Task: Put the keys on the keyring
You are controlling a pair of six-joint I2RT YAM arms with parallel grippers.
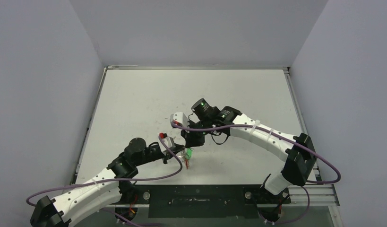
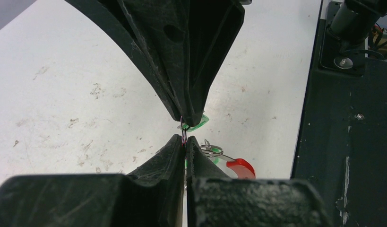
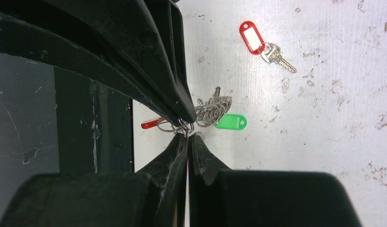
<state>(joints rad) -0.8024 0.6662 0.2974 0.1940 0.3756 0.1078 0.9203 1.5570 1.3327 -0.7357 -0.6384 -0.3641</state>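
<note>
The left gripper (image 2: 184,142) reaches in from the near left, its fingers pressed together on one thin wire loop (image 2: 184,134) of the keyring (image 1: 187,161). The keyring sits between the two grippers, above the near half of the table (image 1: 134,94). Its red arc (image 2: 241,168) and bunch of silvery loops (image 3: 212,111) spread out below the pinch, with a green tag (image 3: 230,122) beside them. Whether the bunch touches the table or hangs above it, I cannot tell. From the far right, the right gripper (image 3: 188,138) meets the left tip to tip, its fingers likewise pinching that small loop. A key with a red tag (image 3: 252,37) lies loose on the table, well apart from the bunch.

The step in hand looks like passing the keyring from the right gripper to the left. Next, I judge, the left gripper must hold the ring firm while the right lets go and then grips it again. The thin loop could slip.
</note>
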